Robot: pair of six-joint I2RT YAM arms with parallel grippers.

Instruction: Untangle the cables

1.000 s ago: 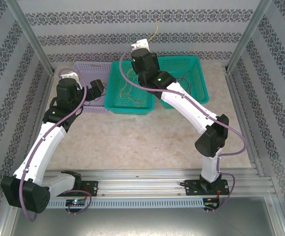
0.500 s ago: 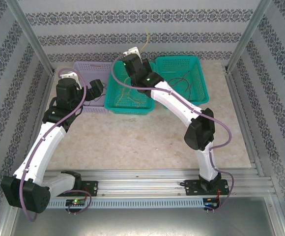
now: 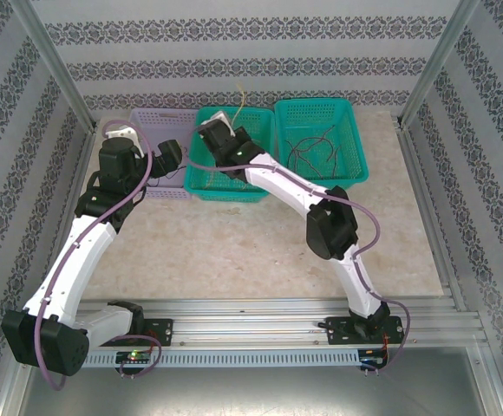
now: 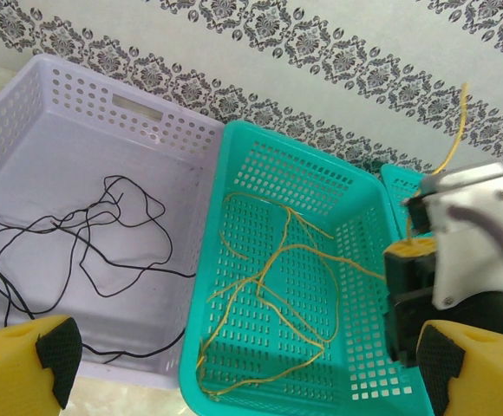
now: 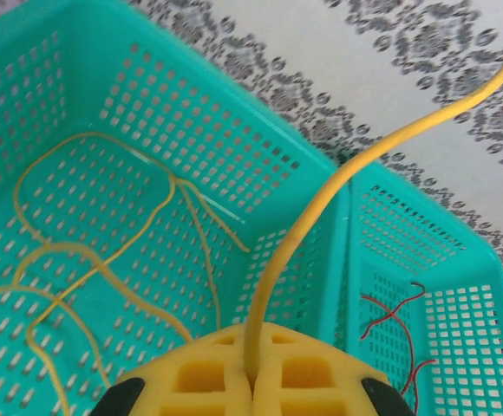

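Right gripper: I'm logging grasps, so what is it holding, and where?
A yellow cable, pinched in the shut right gripper, with a free length sticking up past it.

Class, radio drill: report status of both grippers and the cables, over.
Left gripper open by lilac basket, black cables inside. Right gripper shut on yellow cable above middle teal basket. Nothing blocking.

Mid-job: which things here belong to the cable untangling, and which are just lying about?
Job: yellow cable in the right gripper; yellow cables in the middle teal basket; black cables in the lilac basket; red and dark cables in the right teal basket.
Just about: patterned wall; metal frame posts.
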